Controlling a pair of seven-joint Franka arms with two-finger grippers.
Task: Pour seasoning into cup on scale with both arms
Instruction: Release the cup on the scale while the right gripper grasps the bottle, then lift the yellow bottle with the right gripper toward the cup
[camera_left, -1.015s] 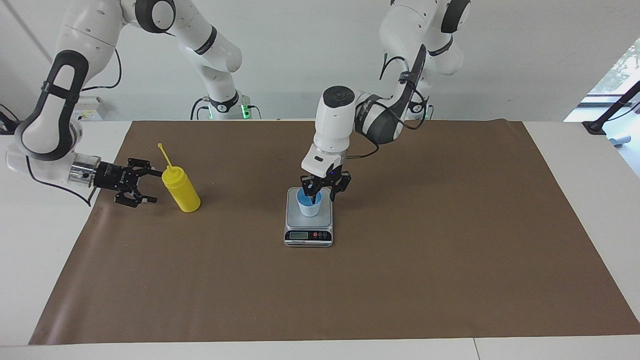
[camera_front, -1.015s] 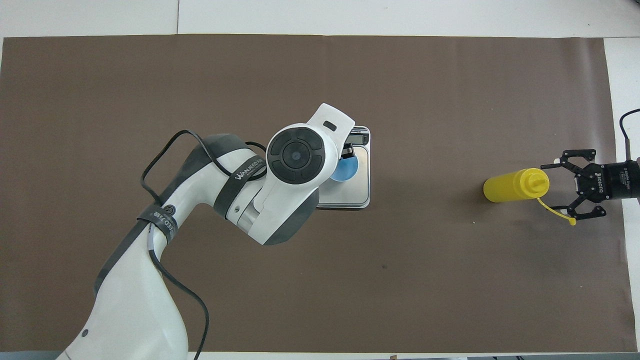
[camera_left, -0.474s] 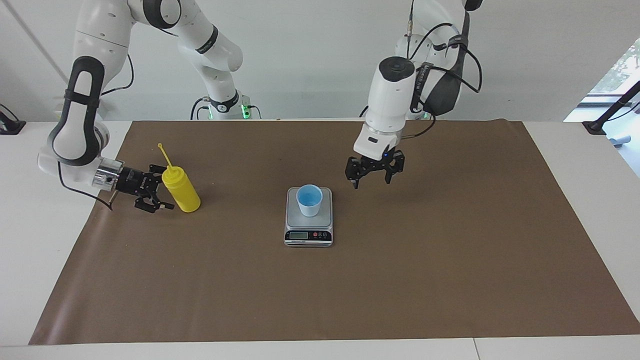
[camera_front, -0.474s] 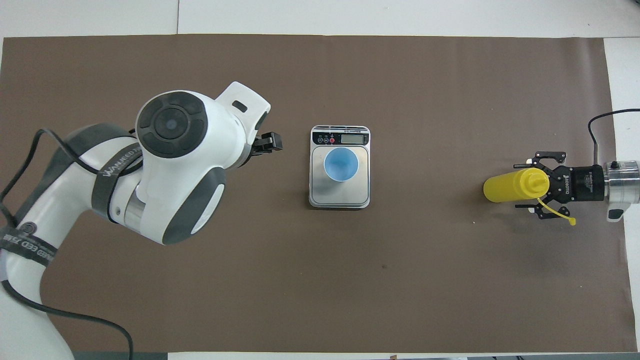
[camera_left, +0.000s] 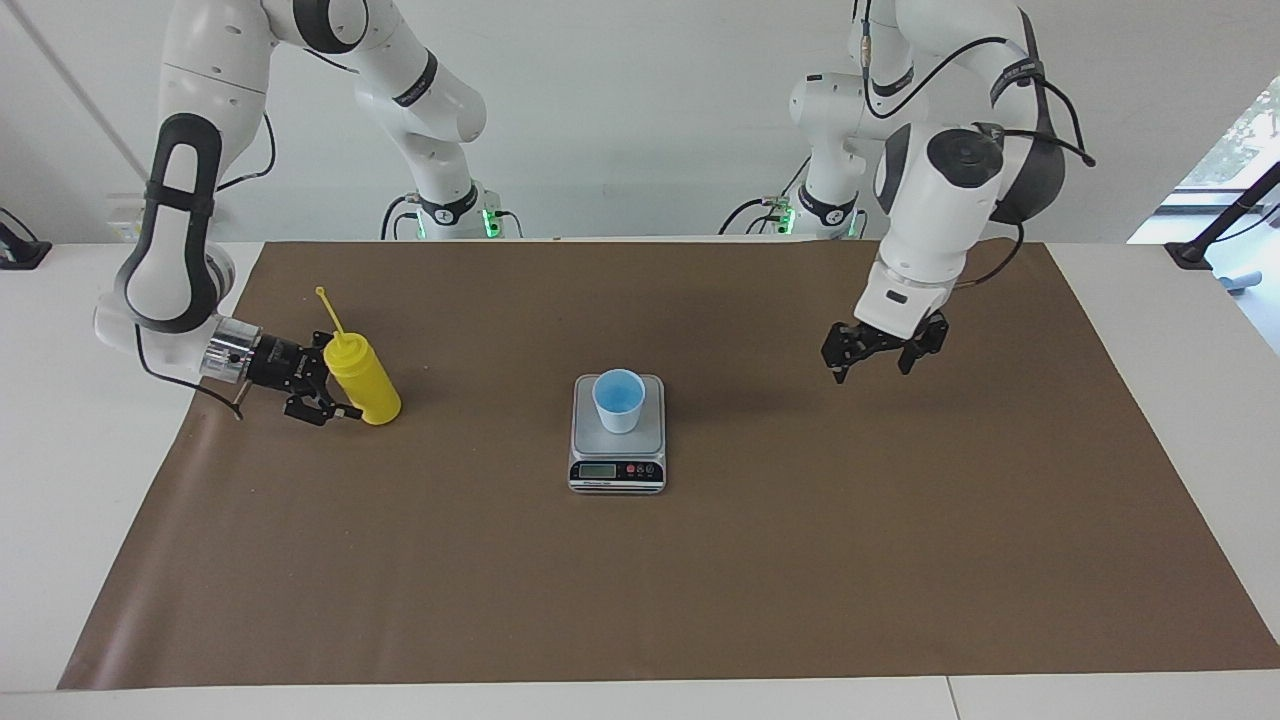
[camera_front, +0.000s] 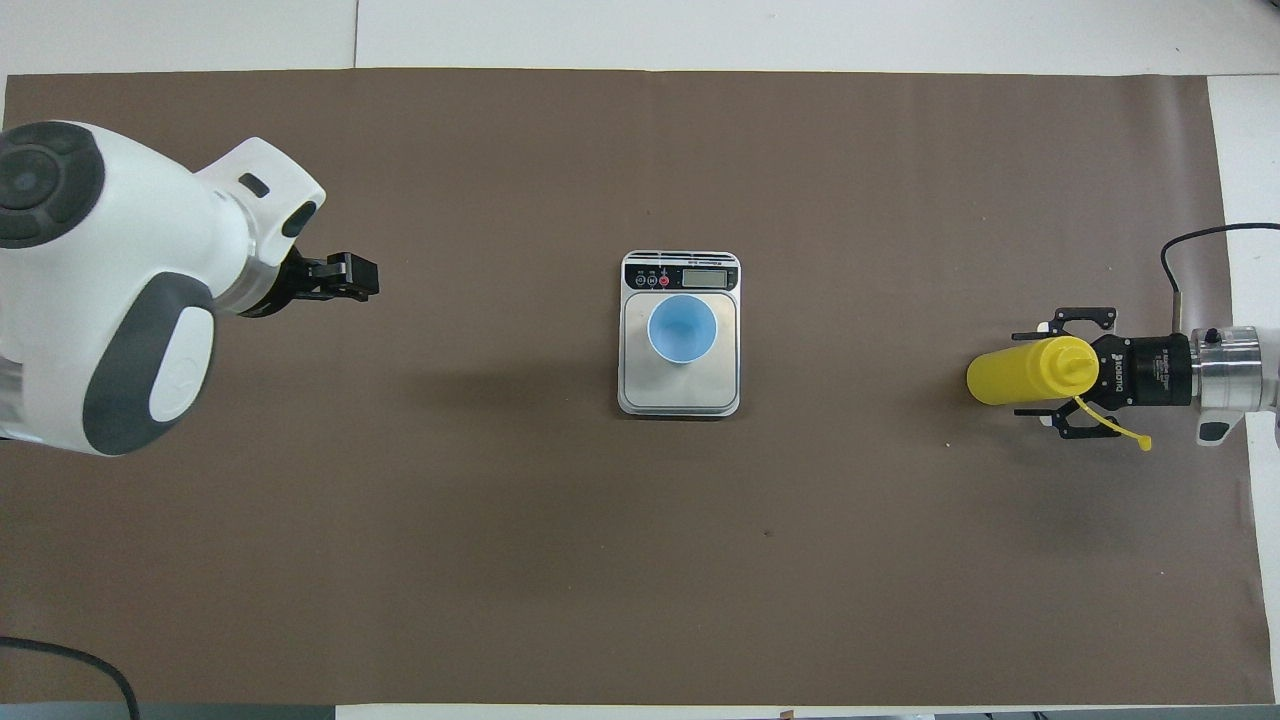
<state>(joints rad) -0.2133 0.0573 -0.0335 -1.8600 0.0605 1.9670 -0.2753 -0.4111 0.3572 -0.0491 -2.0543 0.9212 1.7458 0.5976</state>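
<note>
— Where do we stand?
— The cup (camera_left: 618, 399) sits on the scale (camera_left: 617, 462) mid-counter and looks empty; pouring is all ahead. Our right gripper (camera_left: 322, 388) has its jaws spread around the upright seasoning (camera_left: 363, 380) at the right arm's end, not yet clenched.
— And the left gripper (camera_left: 880, 352)?
— Released, holding nothing, over bare counter.

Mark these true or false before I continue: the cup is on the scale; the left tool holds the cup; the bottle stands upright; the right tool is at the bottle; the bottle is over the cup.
1. The cup sits on the scale: true.
2. The left tool holds the cup: false, it hangs empty over the brown mat.
3. The bottle stands upright: true.
4. The right tool is at the bottle: true.
5. The bottle is over the cup: false, it stands on the mat toward the right arm's end.
</note>
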